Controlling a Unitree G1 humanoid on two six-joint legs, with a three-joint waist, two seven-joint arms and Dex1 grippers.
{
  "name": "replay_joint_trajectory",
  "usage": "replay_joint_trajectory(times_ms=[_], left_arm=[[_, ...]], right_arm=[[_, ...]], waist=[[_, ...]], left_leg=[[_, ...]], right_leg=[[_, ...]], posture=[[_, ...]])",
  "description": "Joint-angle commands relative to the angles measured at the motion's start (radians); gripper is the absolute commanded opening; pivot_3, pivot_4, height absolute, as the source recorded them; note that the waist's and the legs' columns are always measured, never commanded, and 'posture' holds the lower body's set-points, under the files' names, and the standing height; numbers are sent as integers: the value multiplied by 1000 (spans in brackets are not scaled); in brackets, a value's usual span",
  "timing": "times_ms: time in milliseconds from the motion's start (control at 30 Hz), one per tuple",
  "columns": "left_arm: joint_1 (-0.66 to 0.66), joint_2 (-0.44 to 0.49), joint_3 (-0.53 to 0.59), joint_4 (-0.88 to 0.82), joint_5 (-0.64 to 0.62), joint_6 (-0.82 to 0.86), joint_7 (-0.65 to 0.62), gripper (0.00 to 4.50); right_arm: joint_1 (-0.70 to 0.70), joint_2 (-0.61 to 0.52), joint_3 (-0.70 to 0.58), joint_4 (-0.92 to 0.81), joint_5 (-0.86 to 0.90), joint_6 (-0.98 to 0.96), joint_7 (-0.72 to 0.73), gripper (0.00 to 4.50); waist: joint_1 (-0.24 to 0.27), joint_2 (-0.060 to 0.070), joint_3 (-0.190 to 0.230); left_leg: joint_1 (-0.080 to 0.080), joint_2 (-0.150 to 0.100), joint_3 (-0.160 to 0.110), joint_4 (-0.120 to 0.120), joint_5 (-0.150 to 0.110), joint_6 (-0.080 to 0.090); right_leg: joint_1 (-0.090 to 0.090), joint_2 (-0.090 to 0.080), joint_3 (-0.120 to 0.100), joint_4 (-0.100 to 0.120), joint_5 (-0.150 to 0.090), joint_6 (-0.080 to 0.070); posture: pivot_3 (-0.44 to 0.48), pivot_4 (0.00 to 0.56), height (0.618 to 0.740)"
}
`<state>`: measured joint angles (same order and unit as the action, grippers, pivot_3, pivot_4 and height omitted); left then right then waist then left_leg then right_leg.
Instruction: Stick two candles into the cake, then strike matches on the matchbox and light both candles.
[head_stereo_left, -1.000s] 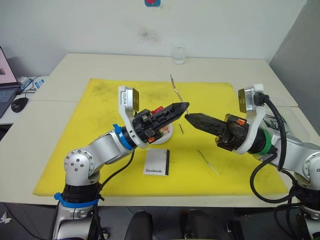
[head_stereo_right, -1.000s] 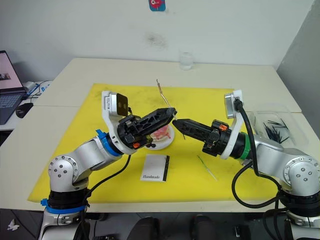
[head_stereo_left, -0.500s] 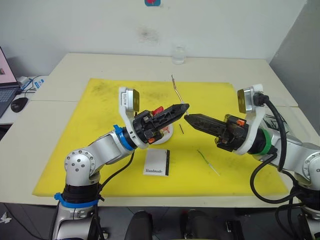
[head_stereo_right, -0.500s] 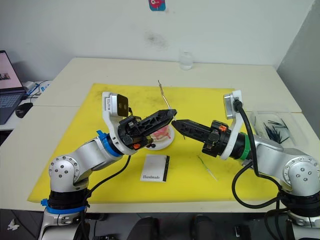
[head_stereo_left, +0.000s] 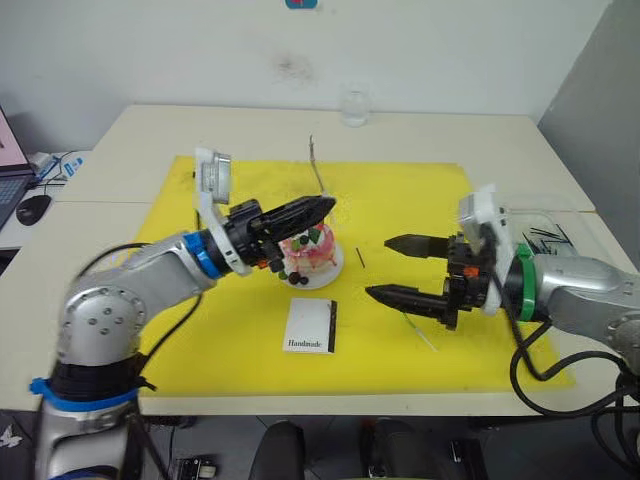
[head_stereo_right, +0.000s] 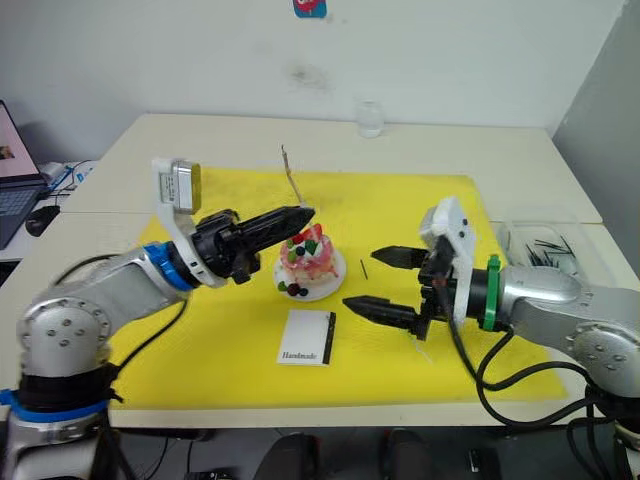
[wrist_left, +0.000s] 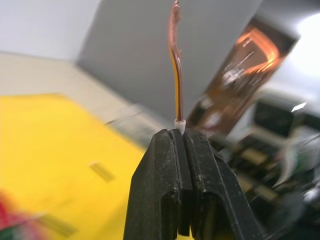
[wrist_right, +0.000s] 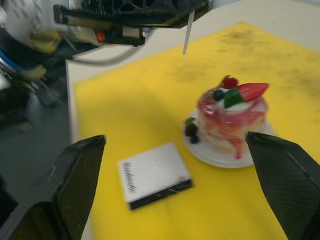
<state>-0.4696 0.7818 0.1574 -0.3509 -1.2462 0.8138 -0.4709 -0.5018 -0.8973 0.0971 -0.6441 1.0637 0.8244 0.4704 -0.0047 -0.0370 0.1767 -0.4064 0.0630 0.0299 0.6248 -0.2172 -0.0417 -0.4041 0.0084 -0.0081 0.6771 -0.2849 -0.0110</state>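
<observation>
The pink-and-cream cake (head_stereo_left: 310, 249) stands on its white plate (head_stereo_left: 333, 274) on the yellow mat. My left gripper (head_stereo_left: 327, 205) hovers just above and behind the cake, shut on the white base of the pinkish-orange candle (head_stereo_left: 316, 165), which stands upward; the left wrist view shows the candle (wrist_left: 176, 65) pinched between the fingers. My right gripper (head_stereo_left: 390, 268) is open and empty, right of the cake. The greenish candle (head_stereo_left: 424, 336) lies on the mat beside its lower finger. The matchbox (head_stereo_left: 311, 325) lies in front of the cake. One match (head_stereo_left: 361, 257) lies right of the plate.
A clear tray (head_stereo_right: 560, 235) with several dark matches sits off the mat at the right. A glass (head_stereo_right: 371, 118) stands at the table's far edge. A laptop (head_stereo_right: 12, 160) and a mouse (head_stereo_right: 43, 215) sit on the left side table.
The right gripper has opened wide and sunk a little. The left arm has swung left with the candle, uncovering the cake.
</observation>
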Motion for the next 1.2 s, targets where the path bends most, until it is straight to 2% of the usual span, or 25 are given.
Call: replay_joint_trajectory(times_ms=[33,133,200,367,667,1200], left_arm=[[31,49,3,48,202,-110,-134,0],[48,34,-24,110,340,-200,-197,0],[38,-5,-39,148,380,-222,-213,0],[15,-71,-66,219,486,-278,-258,0],[12,-130,-66,271,582,-317,-310,0],[51,-201,-88,315,711,-408,-358,0]], right_arm=[[-35,23,52,-11,-160,-66,67,4472],[-63,76,88,9,-241,-84,81,4472],[-80,114,110,24,-286,-87,87,4472],[-93,178,151,46,-385,-89,103,4472],[-69,234,152,27,-456,-68,121,4472],[-43,246,125,-3,-492,-38,141,4472]], waist=[[1,0,0],[2,0,0],[2,0,0],[4,0,0],[2,0,1],[2,0,0]], left_leg=[[-2,0,0,0,0,0],[-5,0,1,1,0,0],[-10,1,1,3,0,0],[-12,1,1,3,0,0],[-11,1,1,4,0,0],[-11,0,1,5,0,0]], right_leg=[[-2,0,0,0,0,0],[-4,-1,0,-1,0,0],[-7,-1,-1,0,0,0],[-7,-2,-1,-1,0,0],[-7,-2,-2,2,0,0],[-7,-2,-2,3,0,0]], posture=[[0,150,740],[0,150,740],[0,150,740],[0,150,740],[0,150,740],[0,150,740]])
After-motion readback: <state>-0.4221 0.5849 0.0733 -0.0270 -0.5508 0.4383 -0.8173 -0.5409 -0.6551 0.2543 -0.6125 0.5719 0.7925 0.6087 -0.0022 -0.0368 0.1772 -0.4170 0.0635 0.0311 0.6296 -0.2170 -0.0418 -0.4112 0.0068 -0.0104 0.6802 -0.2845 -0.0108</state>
